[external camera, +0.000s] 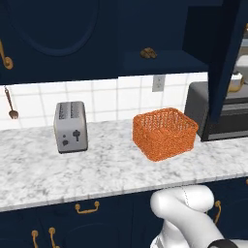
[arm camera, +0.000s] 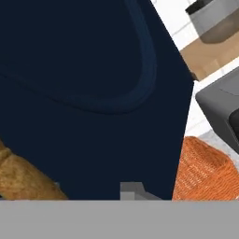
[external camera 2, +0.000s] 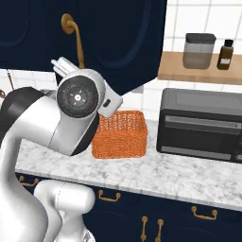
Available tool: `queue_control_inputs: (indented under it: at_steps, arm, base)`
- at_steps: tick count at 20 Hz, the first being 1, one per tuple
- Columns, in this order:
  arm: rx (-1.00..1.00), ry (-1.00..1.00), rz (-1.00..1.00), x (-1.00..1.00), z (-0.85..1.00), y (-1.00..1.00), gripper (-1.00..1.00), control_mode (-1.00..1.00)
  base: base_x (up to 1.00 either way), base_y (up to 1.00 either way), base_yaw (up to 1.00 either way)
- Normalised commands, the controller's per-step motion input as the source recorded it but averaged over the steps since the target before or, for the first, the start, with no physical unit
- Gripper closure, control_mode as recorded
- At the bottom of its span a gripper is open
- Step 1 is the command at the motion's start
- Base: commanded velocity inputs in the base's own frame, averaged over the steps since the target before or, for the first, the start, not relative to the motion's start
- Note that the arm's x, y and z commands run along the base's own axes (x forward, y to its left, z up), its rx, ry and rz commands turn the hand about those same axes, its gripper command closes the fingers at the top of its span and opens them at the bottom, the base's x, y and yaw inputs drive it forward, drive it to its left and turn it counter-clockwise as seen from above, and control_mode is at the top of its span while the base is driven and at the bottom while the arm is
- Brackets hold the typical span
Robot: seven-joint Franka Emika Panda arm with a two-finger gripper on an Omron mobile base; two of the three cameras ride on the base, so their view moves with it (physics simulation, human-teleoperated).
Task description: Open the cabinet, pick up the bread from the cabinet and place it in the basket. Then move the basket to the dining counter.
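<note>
Left base view: cabinet door swung open, bread exposed; gripper state indeterminate, door perhaps obstructing the reach.

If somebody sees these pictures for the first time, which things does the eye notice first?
The square orange woven-mesh basket stands out on the white-grey marbled worktop, right of the grey two-slot toaster. Above it, the small brown bread lies on the shelf of the open dark navy cabinet.
</note>
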Motion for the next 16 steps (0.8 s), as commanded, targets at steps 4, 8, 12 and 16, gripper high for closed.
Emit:
queue_control_inputs:
  at_steps: [4, 8, 12, 16]
  arm:
    - [0.0, -0.01, -0.44, 0.29, -0.66, -1.0, 1.0, -1.0]
    - [0.0, 0.0, -0.55, 0.17, -0.64, -1.0, 1.0, -1.0]
    - [0.05, 0.0, -0.41, 0.16, -0.44, -1.0, 1.0, -1.0]
    - [0.11, 0.0, -0.2, 0.16, -0.31, -1.0, 1.0, -1.0]
  base:
    - [0.0, 0.0, 0.0]
    - [0.0, 0.0, 0.0]
    - [0.0, 0.0, 0.0]
    - [0.0, 0.0, 0.0]
